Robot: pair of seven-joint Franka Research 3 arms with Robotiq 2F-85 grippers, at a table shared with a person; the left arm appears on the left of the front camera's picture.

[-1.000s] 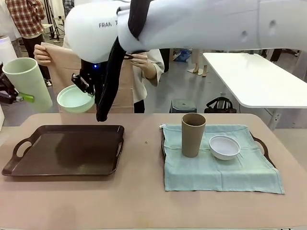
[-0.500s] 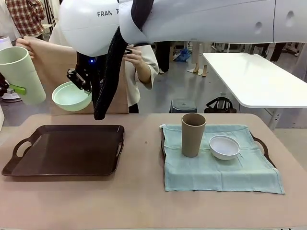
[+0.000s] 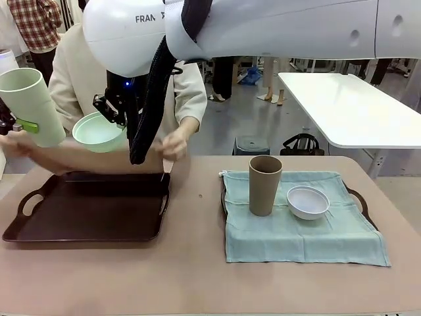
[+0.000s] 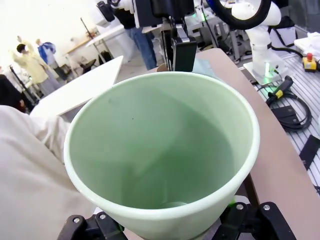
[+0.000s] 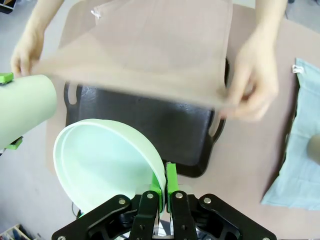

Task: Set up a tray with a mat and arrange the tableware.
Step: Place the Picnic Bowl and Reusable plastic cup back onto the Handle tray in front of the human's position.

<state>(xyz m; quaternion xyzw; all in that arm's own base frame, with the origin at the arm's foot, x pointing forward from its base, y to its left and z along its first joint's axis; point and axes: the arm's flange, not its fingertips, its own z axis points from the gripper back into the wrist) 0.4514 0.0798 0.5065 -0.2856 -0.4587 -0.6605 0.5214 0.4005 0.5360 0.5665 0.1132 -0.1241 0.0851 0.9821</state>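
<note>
My left pincer is clamped on the mint cup and my right pincer on the green bowl, both held above the dark tray while the person's hands hold a tan mat over it.

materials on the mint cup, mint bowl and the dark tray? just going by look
Mint cup: looks like matte plastic or melamine; smooth, uniform, thin rolled rim.
Mint bowl: same look, likely plastic, thin rim pinched by the right gripper; soft sheen inside.
Dark tray: probably moulded plastic, semi-gloss; faint reflections, cut-out handles. Lacquered wood can't be ruled out.
</note>
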